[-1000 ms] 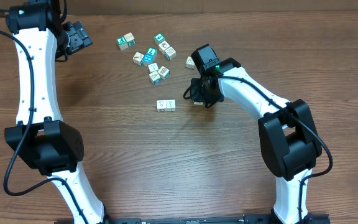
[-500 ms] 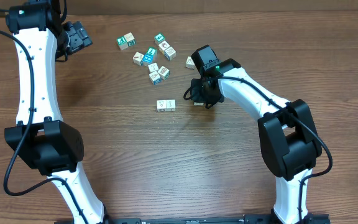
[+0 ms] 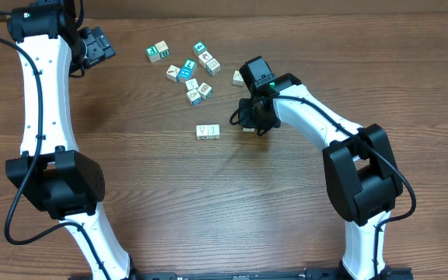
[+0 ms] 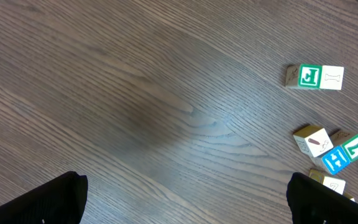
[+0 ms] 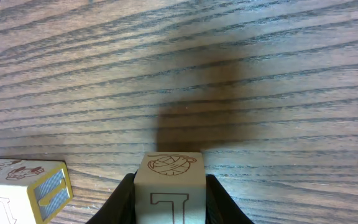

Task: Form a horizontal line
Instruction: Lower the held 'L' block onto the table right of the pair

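Right tool (image 5: pixel 168 202) clamps cube (image 5: pixel 168 169), gap to row (image 5: pixel 23 182); left tool (image 3: pixel 96 45) wide, empty.

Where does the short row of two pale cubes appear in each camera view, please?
Overhead: the two-cube row lies near the picture's centre, just image-left of the right gripper.
Left wrist: not in it.
Right wrist: the row fills the bottom-left corner, beside the held cube.
Shared landmark: the right gripper, in overhead and right wrist.

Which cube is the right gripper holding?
The pale cube with the brown yarn-ball drawing, clamped in the right gripper; the other cubes lie loose on the table.
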### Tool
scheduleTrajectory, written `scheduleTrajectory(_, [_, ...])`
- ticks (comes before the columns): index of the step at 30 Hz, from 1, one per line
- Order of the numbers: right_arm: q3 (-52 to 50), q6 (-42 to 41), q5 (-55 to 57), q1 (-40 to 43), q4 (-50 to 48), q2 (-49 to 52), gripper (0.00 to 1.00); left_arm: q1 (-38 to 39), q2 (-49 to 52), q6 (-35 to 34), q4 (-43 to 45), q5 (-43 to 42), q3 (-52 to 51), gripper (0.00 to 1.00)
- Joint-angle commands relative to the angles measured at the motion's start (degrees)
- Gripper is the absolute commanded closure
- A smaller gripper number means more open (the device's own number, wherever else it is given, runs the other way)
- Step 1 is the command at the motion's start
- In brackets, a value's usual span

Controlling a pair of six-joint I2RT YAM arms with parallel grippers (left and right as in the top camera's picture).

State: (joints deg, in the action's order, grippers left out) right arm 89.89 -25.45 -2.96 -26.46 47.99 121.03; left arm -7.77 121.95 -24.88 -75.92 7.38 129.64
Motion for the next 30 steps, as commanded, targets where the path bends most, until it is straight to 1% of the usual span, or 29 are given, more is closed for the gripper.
scheduleTrajectory(1, [-0.4,0.4,0.5,-0.2,-0.4,-2.3,0.77,0.0,-0.5,1.1,-0.2,0.5,0.8,0.01])
scheduleTrajectory(30, [-0.6,0.3,1.2,-1.3,-1.8,-2.0,0.78,0.0,-0.5,1.1,-0.2,0.5,0.8,0.0])
